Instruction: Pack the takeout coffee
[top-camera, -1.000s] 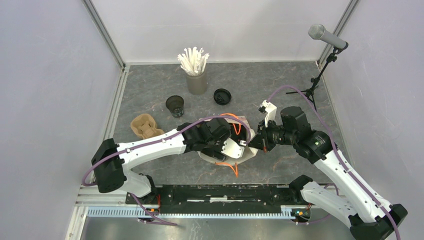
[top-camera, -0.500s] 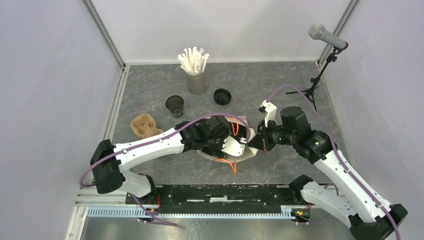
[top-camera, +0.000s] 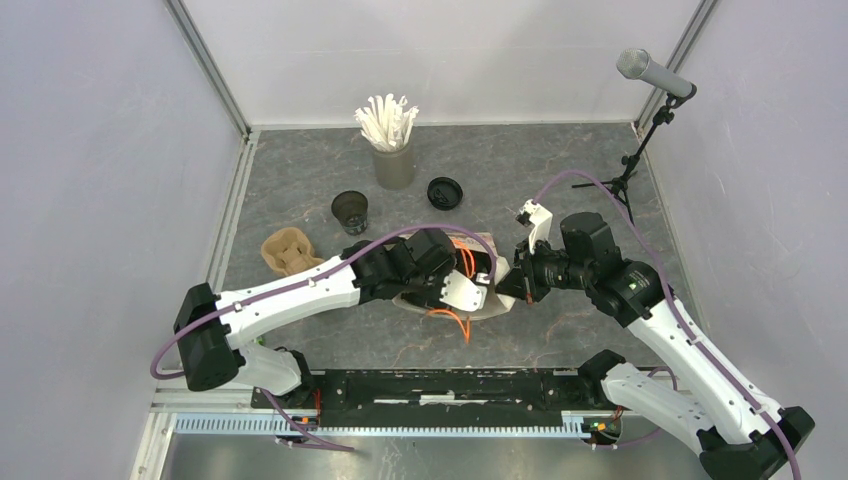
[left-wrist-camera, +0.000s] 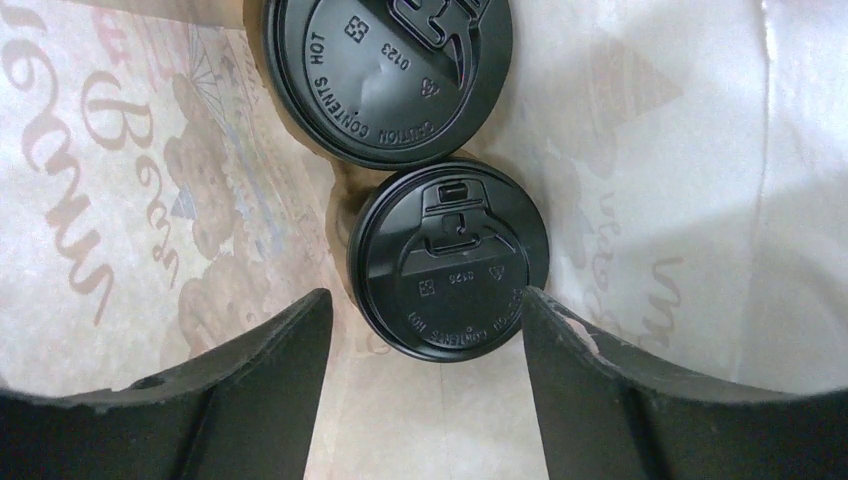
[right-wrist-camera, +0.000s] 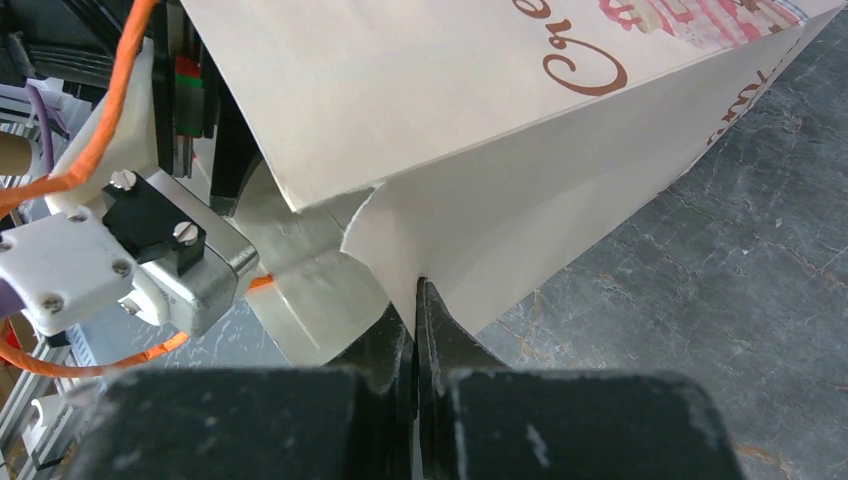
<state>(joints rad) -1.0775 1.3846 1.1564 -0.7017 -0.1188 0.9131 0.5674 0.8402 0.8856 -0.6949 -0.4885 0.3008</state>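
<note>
Since 1 second ago the left arm has drawn its elbow a little leftward and raised its wrist a little over the mouth of the paper bag (top-camera: 492, 306), and the bag's orange handle (top-camera: 452, 322) has slid with it; the right arm has not shifted.

Inside the bag, the left wrist view shows 2 lidded cups (left-wrist-camera: 450, 260) standing upright side by side, their rims touching or nearly so; the farther lidded cup (left-wrist-camera: 390, 70) is cut by the top edge of that view. The left gripper (left-wrist-camera: 420, 300) hangs above the nearer one with its fingers (left-wrist-camera: 250, 380) apart, 1 on each side of the lid, gripping nothing. The bag's printed inner walls (left-wrist-camera: 680, 200) close in on both sides.

The right gripper (right-wrist-camera: 415, 290) has its fingers together, clamped on the bag's upper edge, holding the mouth open at the side nearest the right arm.

On the table (top-camera: 560, 170), well apart from the bag, an open cup (top-camera: 350, 211) stands without a lid, and a loose lid (top-camera: 444, 192) lies flat near the grey cup (top-camera: 394, 165) of white straws (top-camera: 386, 120). A pulp carrier (top-camera: 288, 251) lies near the left edge, beside the left forearm. A microphone (top-camera: 652, 72) stands at the far right corner.
</note>
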